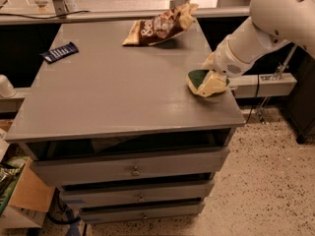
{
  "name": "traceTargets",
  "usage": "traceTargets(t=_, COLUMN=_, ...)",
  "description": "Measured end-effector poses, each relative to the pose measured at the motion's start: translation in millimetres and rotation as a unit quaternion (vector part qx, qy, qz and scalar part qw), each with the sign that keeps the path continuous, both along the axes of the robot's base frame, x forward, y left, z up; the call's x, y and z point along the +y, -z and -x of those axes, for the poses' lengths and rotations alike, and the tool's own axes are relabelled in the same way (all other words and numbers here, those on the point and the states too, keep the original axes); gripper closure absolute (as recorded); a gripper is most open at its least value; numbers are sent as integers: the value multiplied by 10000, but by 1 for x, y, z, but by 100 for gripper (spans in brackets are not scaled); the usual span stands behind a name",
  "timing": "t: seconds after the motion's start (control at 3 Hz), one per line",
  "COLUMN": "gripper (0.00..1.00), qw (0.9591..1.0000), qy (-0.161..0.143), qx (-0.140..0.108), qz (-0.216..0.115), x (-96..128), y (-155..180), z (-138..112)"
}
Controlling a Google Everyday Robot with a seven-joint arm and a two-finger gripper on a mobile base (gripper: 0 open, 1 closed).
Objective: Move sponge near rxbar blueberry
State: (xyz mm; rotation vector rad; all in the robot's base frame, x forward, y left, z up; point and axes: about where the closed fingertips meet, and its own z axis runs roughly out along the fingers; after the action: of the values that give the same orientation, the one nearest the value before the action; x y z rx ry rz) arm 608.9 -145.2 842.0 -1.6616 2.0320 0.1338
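The end effector (212, 82) sits low at the table's (123, 102) right edge, pressed against the sponge (198, 76), whose green top shows just to its left as the camera sees it. It stands about a third open and is closing; whether it has actually gripped the sponge, I cannot tell (the pale wrist covers that part). The rxbar (59, 52) lies well apart from the end effector, across the table near the far left corner. A brown snack bag (160, 26) lies behind and left of it

White arm (261, 33) aslant from upper right, end effector (212, 80) low, mid-right.
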Motion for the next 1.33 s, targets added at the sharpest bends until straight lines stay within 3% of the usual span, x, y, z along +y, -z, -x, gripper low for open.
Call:
traceTargets(t=0.33, gripper=87, qw=9999, qy=-140, qx=-45, qz=-70, x=13, y=-10, z=2)
traceTargets(t=0.67, gripper=100, qw=9991, qy=-329, qx=-45, qz=-267, x=38, y=-22, z=8)
traceTargets(t=1.0, gripper=100, qw=9991, qy=-330, qx=-45, qz=-267, x=38, y=-22, z=8)
traceTargets(t=1.33, gripper=100, qw=9975, qy=-399, qx=-292, qz=-502, x=58, y=-43, z=3)
